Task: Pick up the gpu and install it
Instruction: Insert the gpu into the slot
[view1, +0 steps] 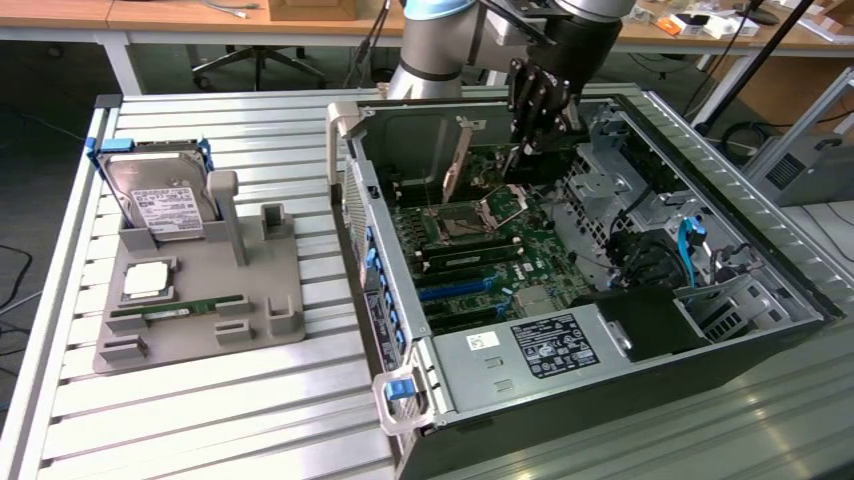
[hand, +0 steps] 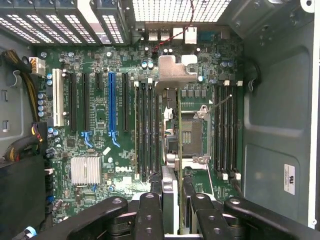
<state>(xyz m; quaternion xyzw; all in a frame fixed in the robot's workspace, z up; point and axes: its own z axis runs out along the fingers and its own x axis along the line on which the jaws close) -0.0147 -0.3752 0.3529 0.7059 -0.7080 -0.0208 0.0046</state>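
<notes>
The gpu is a thin tan-brown card with a silver end bracket, held on edge inside the open computer case. My gripper is shut on it from above. In the wrist view the gpu appears edge-on, running from between my gripper fingers out to its bracket. It hangs above the motherboard over the CPU socket, between the memory slots. The blue expansion slot lies off to one side and is empty.
On the slatted table, at the exterior view's left, a grey fixture holds a hard drive, a CPU and a green RAM stick. Drive cages and cables crowd the case's right side; the power supply sits at its near end.
</notes>
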